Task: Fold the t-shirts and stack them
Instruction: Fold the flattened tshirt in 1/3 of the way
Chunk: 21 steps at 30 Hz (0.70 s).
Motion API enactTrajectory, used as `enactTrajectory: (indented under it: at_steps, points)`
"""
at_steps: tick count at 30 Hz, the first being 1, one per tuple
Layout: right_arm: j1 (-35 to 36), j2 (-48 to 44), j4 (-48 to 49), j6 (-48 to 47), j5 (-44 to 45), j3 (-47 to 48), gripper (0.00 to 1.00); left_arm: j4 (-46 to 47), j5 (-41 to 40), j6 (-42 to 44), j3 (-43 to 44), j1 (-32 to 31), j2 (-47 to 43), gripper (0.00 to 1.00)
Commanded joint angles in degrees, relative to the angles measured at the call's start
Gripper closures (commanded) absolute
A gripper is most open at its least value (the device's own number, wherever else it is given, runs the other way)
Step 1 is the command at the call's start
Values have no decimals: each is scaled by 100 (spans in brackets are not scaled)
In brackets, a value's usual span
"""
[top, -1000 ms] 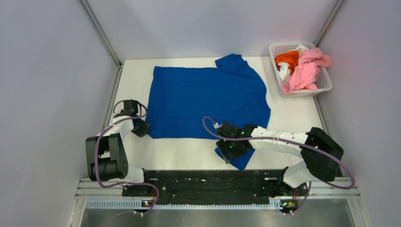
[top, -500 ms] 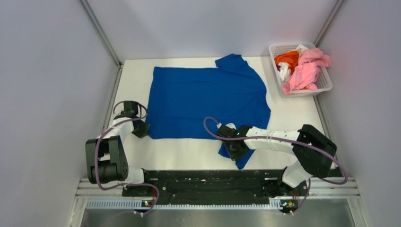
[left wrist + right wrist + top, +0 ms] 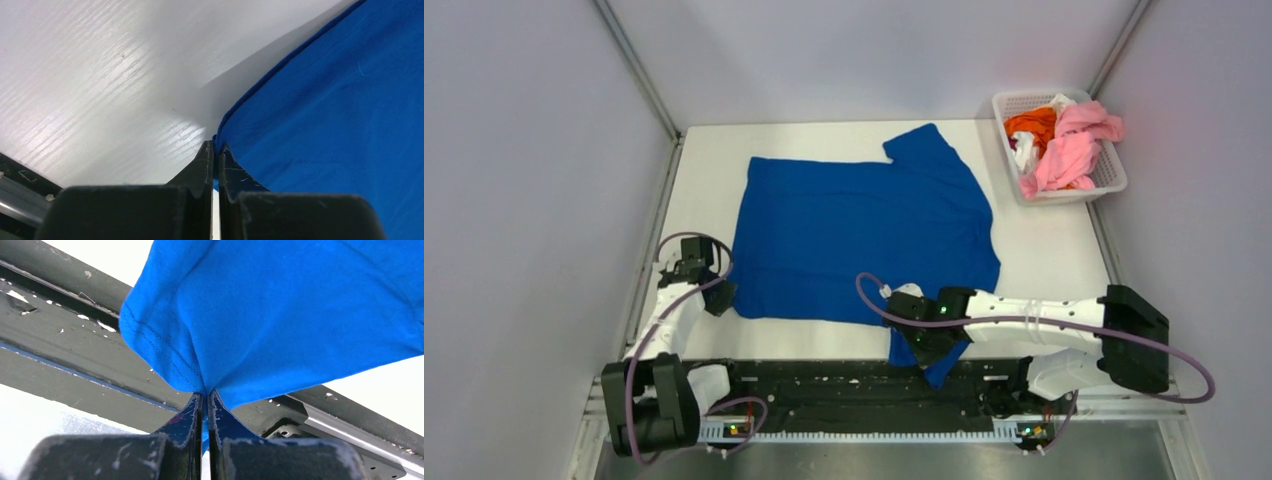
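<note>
A royal blue t-shirt [image 3: 864, 235] lies spread flat on the white table, plain side up, one sleeve pointing to the far right. My left gripper [image 3: 720, 297] is shut on its near left hem corner [image 3: 216, 137], where blue cloth shows between the closed fingers. My right gripper [image 3: 927, 345] is shut on the near sleeve [image 3: 210, 330], which hangs over the black rail at the table's front edge. More t-shirts, pink [image 3: 1069, 150], orange [image 3: 1032, 125] and white [image 3: 1024, 150], lie bunched in the basket.
A white lattice basket [image 3: 1112, 175] stands at the far right corner of the table [image 3: 1044, 250]. Grey walls close in both sides. The black mounting rail [image 3: 844, 385] runs along the near edge, below the held sleeve.
The right gripper closed on the near sleeve and drew it toward the front rail. The left arm pulled its corner nearer too, and the whole blue shirt slid slightly toward me.
</note>
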Motion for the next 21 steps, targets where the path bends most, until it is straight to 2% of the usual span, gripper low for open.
enactTrajectory:
  at_steps: [1, 6, 13, 21]
  points:
    - [16, -373, -181, 211, 457, 158, 100, -228, 81, 2, -175, -4, -552, 100]
    - [-467, -336, -258, -178, 1045, 548, 100, -239, 322, -16, -36, -3, -769, 100]
    - [-1229, -378, -175, -966, 1879, 1296, 100, -159, 578, -77, 612, 1, -306, 100]
    - [-2143, -311, 500, -1793, 1904, 1691, 100, -127, 505, -130, 1407, 6, 340, 100]
